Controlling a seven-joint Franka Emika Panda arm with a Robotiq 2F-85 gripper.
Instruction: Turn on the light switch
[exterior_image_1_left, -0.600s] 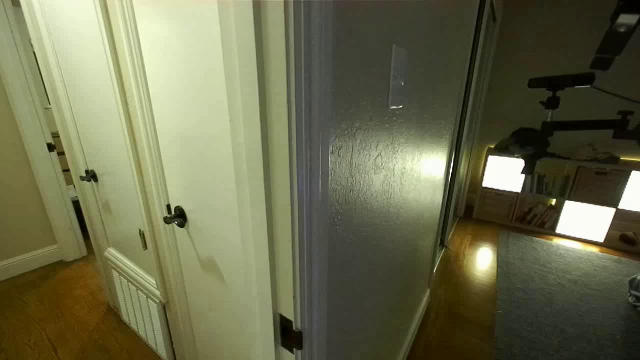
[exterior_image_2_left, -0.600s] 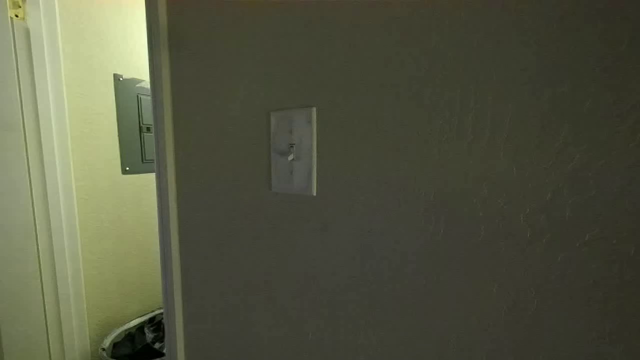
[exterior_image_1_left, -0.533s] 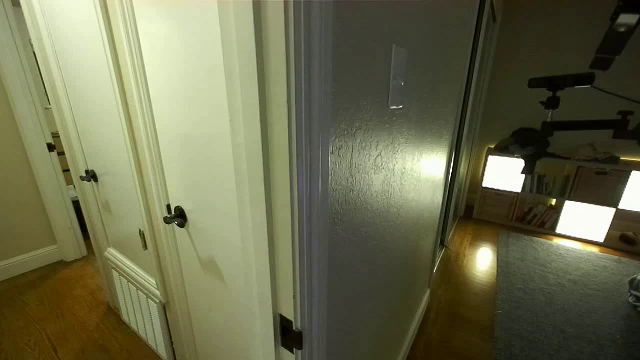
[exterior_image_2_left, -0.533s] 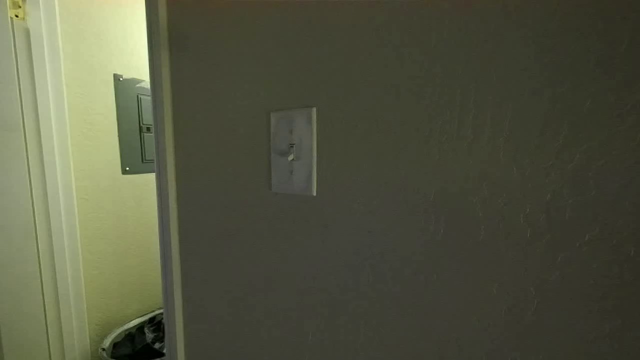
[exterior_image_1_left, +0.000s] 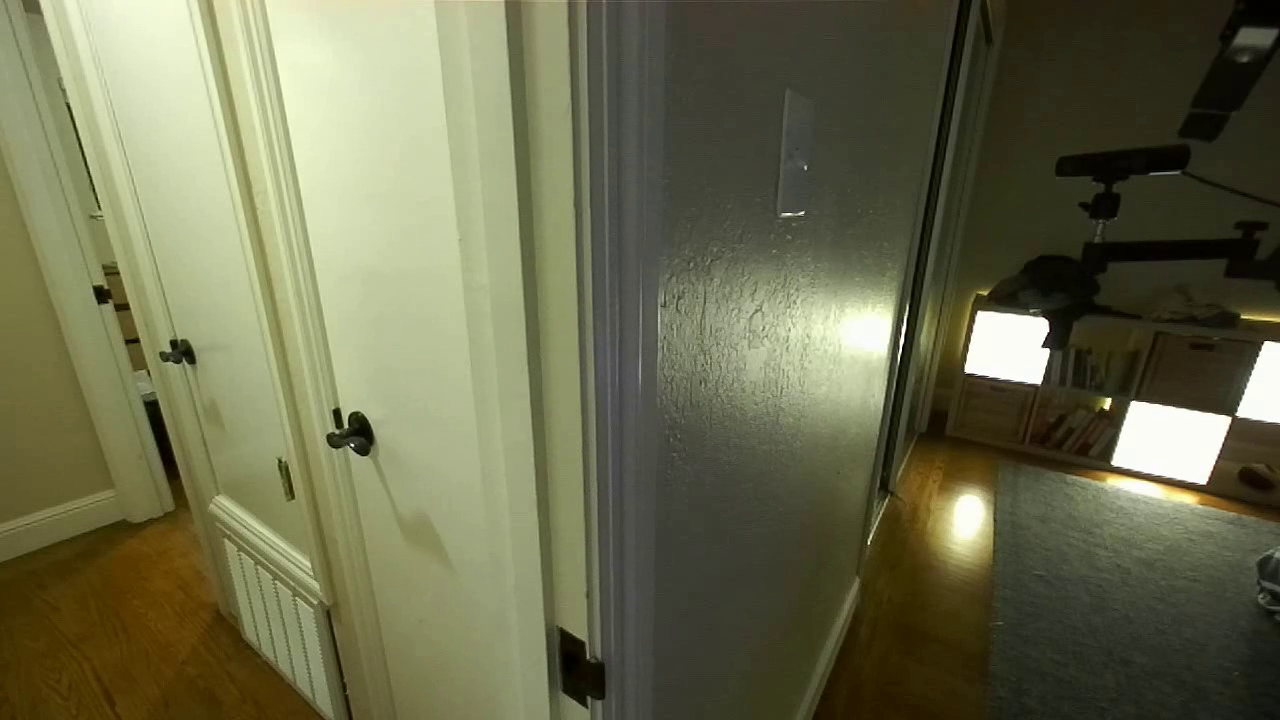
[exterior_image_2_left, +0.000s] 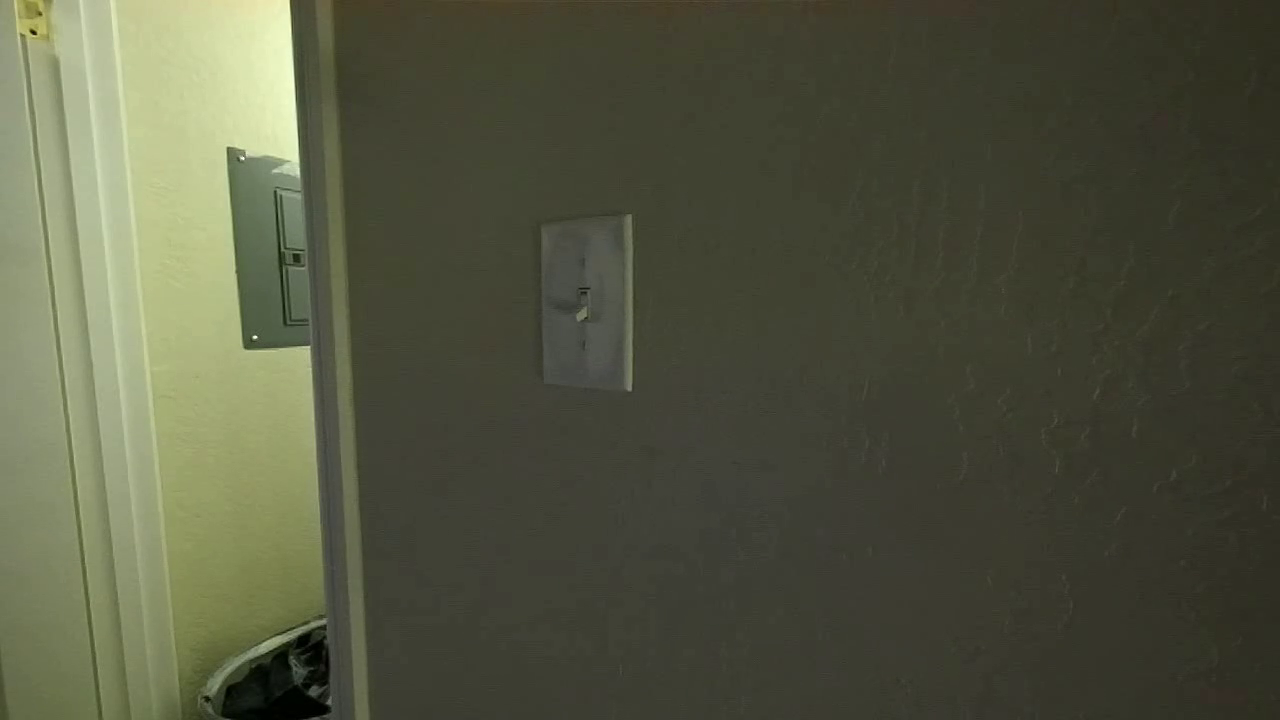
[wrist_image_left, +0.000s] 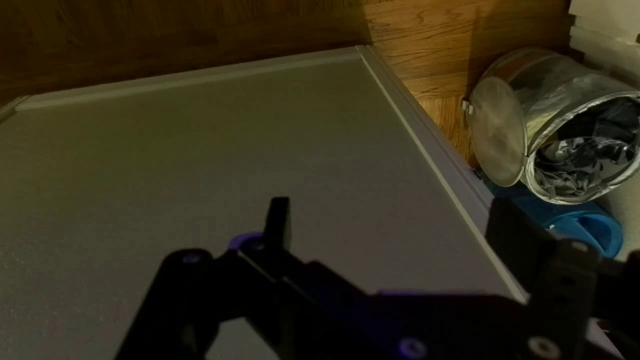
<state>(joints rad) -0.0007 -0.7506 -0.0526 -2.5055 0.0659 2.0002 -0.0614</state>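
The light switch shows in both exterior views as a pale upright wall plate (exterior_image_2_left: 587, 300) (exterior_image_1_left: 796, 153). It is fixed to the dark wall (exterior_image_2_left: 850, 450) beside the door frame. The small toggle in the middle of the plate points downward. My gripper (wrist_image_left: 395, 227) shows in the wrist view. Its two dark fingers stand wide apart with nothing between them, and the wall lies beyond. The light switch is out of the wrist view. The gripper is not in the exterior view that faces the plate, so its distance from the switch cannot be told.
A dark part (exterior_image_1_left: 1235, 75), perhaps of my arm, hangs at the upper right. A camera (exterior_image_1_left: 1122, 162) stands on a mount. The door frame (exterior_image_1_left: 625, 400) edges the wall. A bin (wrist_image_left: 565, 125) and a blue container (wrist_image_left: 590, 225) stand beyond it.
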